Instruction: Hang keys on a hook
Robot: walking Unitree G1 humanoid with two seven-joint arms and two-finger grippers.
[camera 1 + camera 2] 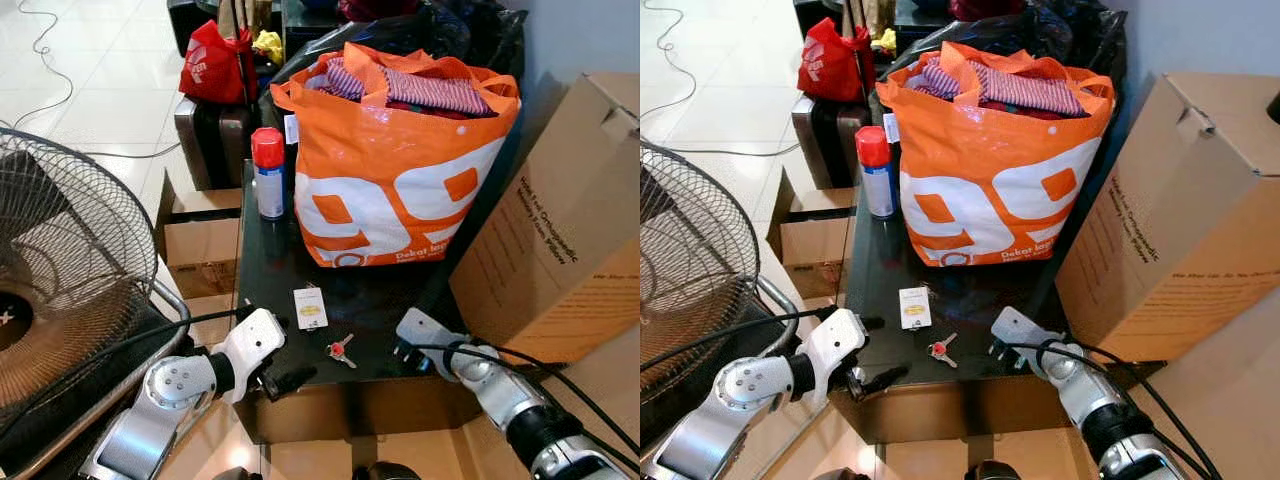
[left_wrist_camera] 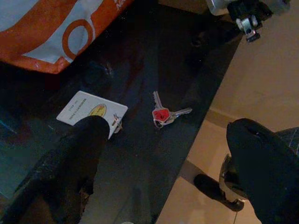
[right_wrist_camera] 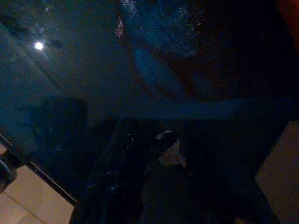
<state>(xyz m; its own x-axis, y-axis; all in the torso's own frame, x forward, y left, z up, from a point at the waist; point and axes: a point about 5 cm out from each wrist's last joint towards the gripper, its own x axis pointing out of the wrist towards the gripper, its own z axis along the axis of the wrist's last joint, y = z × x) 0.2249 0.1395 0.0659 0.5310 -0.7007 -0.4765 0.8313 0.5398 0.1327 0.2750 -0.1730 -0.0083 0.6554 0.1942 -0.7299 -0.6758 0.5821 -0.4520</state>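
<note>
Red-capped keys [image 1: 341, 349] lying on black glass table [image 1: 375, 305] (beside white card [image 1: 310, 307]); left gripper [image 1: 283, 380] hovering near, fingers spread wide; right gripper [image 1: 408, 352] hovering low over table, opening can't tell.

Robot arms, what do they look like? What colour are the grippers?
Both arms are shiny silver tubes with round joints. The left arm ends in a white wrist block, and its left gripper has two thick black fingers. The right arm has black cables looping along it and a pale grey wrist block at the right gripper.

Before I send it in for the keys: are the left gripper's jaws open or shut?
Open. In the left wrist view, the left gripper shows its jaws wide apart, with the keys on the dark tabletop ahead.
</note>
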